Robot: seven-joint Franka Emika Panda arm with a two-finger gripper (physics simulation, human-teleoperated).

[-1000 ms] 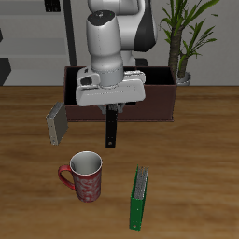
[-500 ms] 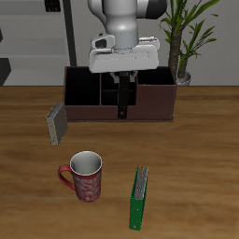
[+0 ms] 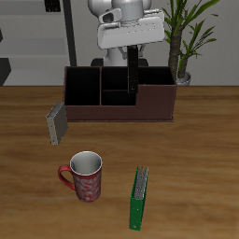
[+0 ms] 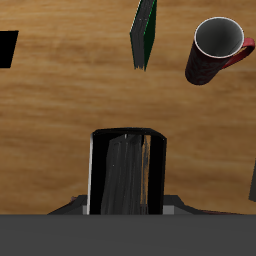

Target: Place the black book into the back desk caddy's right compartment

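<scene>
The gripper (image 3: pixel 133 51) is clamped on the black book (image 3: pixel 133 70), which hangs upright above the back desk caddy (image 3: pixel 119 94), so the carrying step is in hand, and I think next comes lowering it into the right compartment (image 3: pixel 155 92).

The gripper (image 3: pixel 133 49) hides the black book's (image 3: pixel 133 70) upper end; its fingertips seem buried behind the casing. In the wrist view, the grey book (image 4: pixel 249 199) is cut off by the frame edge.
</scene>
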